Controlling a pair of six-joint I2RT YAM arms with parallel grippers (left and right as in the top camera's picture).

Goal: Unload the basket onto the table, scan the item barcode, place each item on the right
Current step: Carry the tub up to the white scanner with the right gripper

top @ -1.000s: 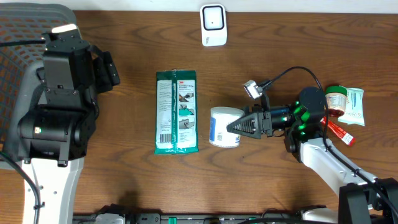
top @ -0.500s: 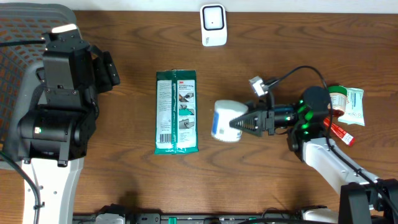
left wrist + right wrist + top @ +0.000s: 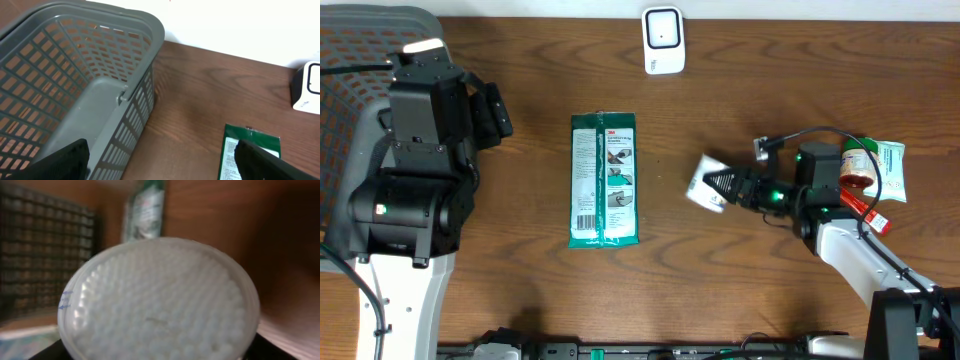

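I had the right gripper (image 3: 722,187) clamped on the white cotton-swab tub (image 3: 704,182), jaws partway apart with the tub filling the space between them. On the overhead view the tub sat tilted, right of table centre, its far end pointing left toward the green wipes pack (image 3: 605,180). It was clear of the wood. On the right wrist view the tub's clear round lid faced the camera and filled the lower middle of the picture, packed swab tips showing through. Everything behind it was blurred.

The white scanner (image 3: 663,40) stood at the far edge of the table, well apart from the tub and above-left of it on the overhead view. The wipes pack lay flat between the two arms, long side running toward the scanner, barcode label near its lower left corner.

Behind the right arm lay a small pile, touching or overlapping: a green-capped bottle (image 3: 860,160), a teal packet (image 3: 891,170) and a red tube (image 3: 867,212).

The left gripper (image 3: 161,147) stood wide open, holding nothing. Its dark fingertips (image 3: 65,160) showed at the bottom corners of the left wrist view, over the grey basket and the green wipes pack.
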